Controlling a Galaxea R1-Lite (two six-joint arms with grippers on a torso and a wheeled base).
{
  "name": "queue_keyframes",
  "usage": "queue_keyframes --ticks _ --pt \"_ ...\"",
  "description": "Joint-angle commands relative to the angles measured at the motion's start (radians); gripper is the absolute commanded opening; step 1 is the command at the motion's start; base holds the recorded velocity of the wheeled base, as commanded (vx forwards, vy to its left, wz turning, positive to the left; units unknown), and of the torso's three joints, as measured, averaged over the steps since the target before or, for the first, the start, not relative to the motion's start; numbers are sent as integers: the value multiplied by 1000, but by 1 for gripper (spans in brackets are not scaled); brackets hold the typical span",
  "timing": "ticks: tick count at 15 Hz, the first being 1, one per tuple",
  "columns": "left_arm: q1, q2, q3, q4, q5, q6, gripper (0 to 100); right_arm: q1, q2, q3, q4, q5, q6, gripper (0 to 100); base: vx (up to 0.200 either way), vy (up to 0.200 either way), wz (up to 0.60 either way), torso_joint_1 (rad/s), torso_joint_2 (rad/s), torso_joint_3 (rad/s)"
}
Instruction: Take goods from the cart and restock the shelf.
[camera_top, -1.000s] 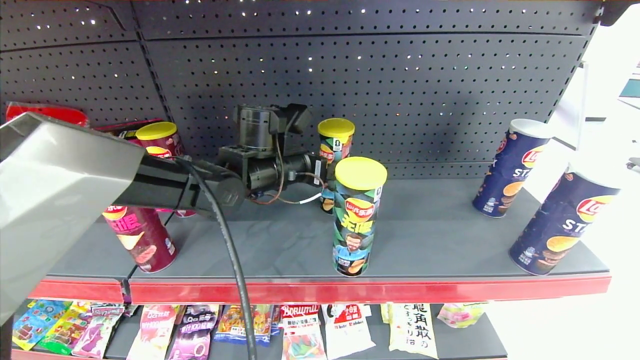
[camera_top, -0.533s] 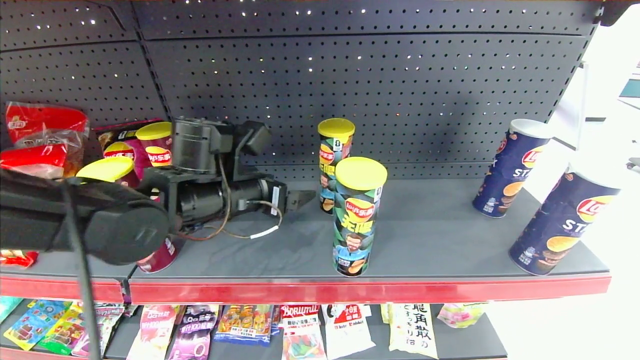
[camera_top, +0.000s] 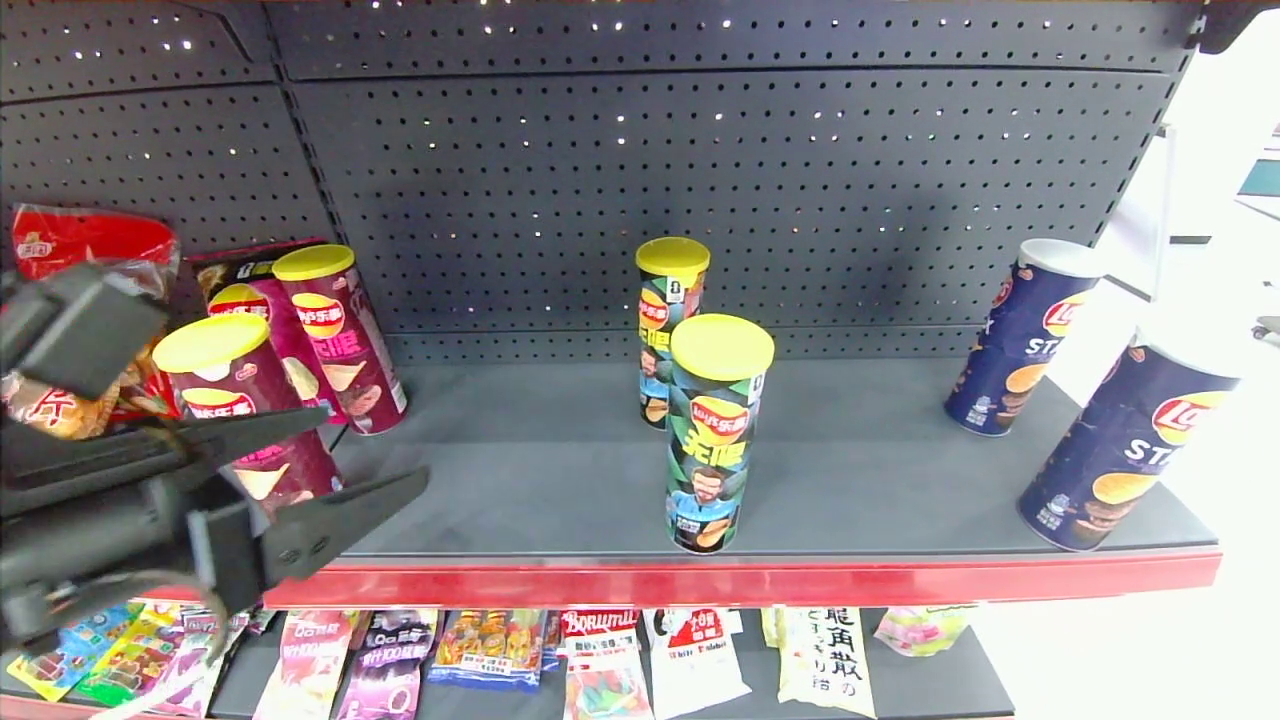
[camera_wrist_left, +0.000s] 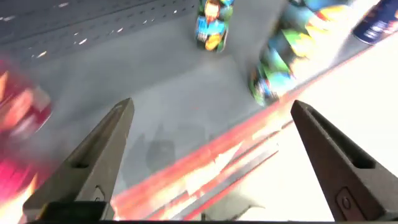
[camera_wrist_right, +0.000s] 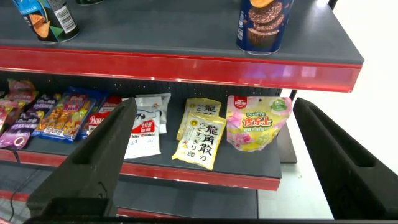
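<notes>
1. Right side — a dark blue can (camera_top: 1015, 340) stands far, a second blue can (camera_top: 1125, 440) nearer.
2. Left — maroon cans (camera_top: 340, 340) before red bags (camera_top: 85, 240).
3. Below lies a row of flat snack packets (camera_top: 600, 660).

The shelf (camera_top: 860, 470) is seen to be smooth, matt dark grey sheet, metal by its look, and its front edge is faced with a glossy red strip (camera_top: 740, 582). The back panel (camera_top: 700, 180) is finished in the same matt grey and is perforated throughout. The green cans (camera_top: 712, 440) at the middle, the maroon cans (camera_top: 345, 340) at the left end and the blue cans (camera_top: 1015, 335) at the right end are wrapped in glossy printed skins and capped with smooth plastic lids (camera_top: 721, 345). The bags (camera_top: 600, 660) on the lower shelf (camera_top: 900, 690) are made of shiny film. The left gripper (camera_top: 375, 447) is formed with matt black fingers (camera_top: 340, 515).
</notes>
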Motion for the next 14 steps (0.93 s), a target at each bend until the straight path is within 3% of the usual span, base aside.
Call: queue_keyframes --ticks 1,2,3,4,5,6,8,12,14 --pt "118 -505 35 391 118 34 100 0 2 0 0 0 0 100 0 0 0 0 0 0" --pt "145 -542 32 448 199 63 100 0 2 0 0 0 0 100 0 0 0 0 0 0" --pt "145 -542 32 448 199 63 100 0 2 0 0 0 0 100 0 0 0 0 0 0" --pt "198 -605 75 521 367 106 100 0 2 0 0 0 0 100 0 0 0 0 0 0" --pt "196 -675 145 497 301 122 100 0 2 0 -1 0 0 100 0 0 0 0 0 0" --pt "198 -692 168 478 287 129 100 0 2 0 0 0 0 100 0 0 0 0 0 0" --pt "204 -704 207 415 310 145 100 0 2 0 0 0 0 100 0 0 0 0 0 0" --pt "204 -709 207 411 316 171 100 2 2 0 0 3 -3 100 0 0 0 0 0 0" --pt "204 -711 210 411 315 171 100 3 2 0 0 5 -4 100 -200 0 0 -2 2 5"
